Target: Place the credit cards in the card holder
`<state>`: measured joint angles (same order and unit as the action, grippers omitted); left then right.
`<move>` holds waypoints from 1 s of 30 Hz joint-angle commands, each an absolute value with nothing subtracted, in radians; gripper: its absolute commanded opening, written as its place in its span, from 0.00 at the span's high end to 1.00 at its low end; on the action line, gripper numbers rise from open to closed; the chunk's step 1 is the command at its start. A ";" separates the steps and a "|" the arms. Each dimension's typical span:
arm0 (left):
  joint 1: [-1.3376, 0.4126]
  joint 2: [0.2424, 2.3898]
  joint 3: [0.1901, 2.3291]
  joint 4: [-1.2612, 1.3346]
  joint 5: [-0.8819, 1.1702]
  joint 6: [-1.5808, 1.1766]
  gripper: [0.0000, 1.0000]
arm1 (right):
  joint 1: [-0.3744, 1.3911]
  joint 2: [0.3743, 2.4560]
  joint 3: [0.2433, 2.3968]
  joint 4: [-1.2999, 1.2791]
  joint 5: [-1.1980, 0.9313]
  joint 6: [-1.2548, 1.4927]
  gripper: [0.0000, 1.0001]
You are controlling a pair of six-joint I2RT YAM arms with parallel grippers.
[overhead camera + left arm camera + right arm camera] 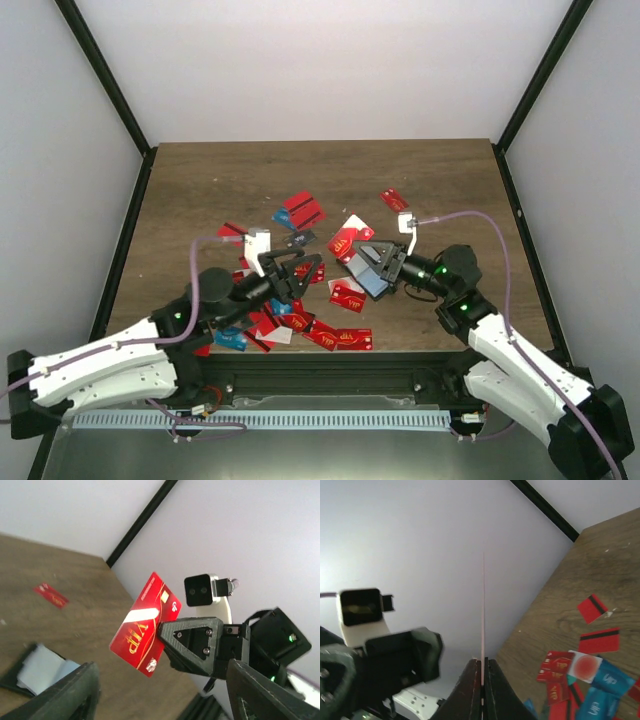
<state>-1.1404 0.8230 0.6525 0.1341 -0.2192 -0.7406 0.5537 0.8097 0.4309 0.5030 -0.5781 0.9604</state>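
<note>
My right gripper [362,258] [483,661] is shut on one edge of a red VIP credit card [142,632], which shows edge-on as a thin line [483,605] in the right wrist view. It holds this card in the air. My left gripper [295,263] [162,672] faces it with its jaws wide open and nothing between them. The card holder [374,284] [37,670] lies open on the table under the right gripper, its greyish-blue inside facing up. Several more credit cards [340,335] [570,667], mostly red and a few blue, lie scattered on the wooden table.
Loose red cards lie farther back [300,210] [394,199], and one small red card [51,594] rests alone on the wood. White walls with black corner posts [110,95] enclose the table [200,185]. The right arm's camera block [362,607] is close to the right gripper.
</note>
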 commanded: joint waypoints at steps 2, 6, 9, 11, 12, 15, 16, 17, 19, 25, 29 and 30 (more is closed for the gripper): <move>-1.112 0.722 0.701 -0.070 -0.141 -0.479 0.26 | 0.491 0.804 0.498 0.356 -0.803 0.733 0.99; -1.079 0.754 0.792 -0.202 0.000 -0.397 0.29 | 0.492 0.849 0.499 0.379 -0.988 0.678 0.99; -1.072 0.803 0.832 -0.252 0.092 -0.369 0.29 | 0.491 0.848 0.485 0.441 -1.107 0.676 0.99; -1.066 0.823 0.839 -0.254 0.171 -0.361 0.29 | 0.491 0.831 0.478 0.482 -1.166 0.684 0.99; -1.065 0.828 0.838 -0.247 0.199 -0.364 0.30 | 0.492 0.818 0.475 0.489 -1.182 0.683 0.99; -1.064 0.845 0.831 -0.220 0.260 -0.374 0.35 | 0.497 0.777 0.470 0.485 -1.214 0.674 0.99; -1.063 0.852 0.829 -0.212 0.273 -0.378 0.36 | 0.500 0.765 0.471 0.482 -1.222 0.671 0.99; -1.063 0.859 0.828 -0.204 0.286 -0.381 0.38 | 0.503 0.754 0.473 0.475 -1.228 0.668 0.99; -1.064 0.873 0.825 -0.185 0.308 -0.387 0.44 | 0.505 0.740 0.478 0.459 -1.233 0.658 0.99; -1.063 0.902 0.814 -0.128 0.362 -0.400 0.57 | 0.511 0.733 0.493 0.434 -1.242 0.646 0.99; -1.063 0.924 0.817 -0.113 0.372 -0.402 0.68 | 0.514 0.741 0.504 0.406 -1.236 0.628 0.99; -1.064 0.930 0.818 -0.110 0.376 -0.401 0.73 | 0.514 0.742 0.508 0.402 -1.237 0.625 0.99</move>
<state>-1.0672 0.9138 0.8207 -0.1547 0.3367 -0.3988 0.5076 0.7414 0.4629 0.4301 -1.2148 0.6579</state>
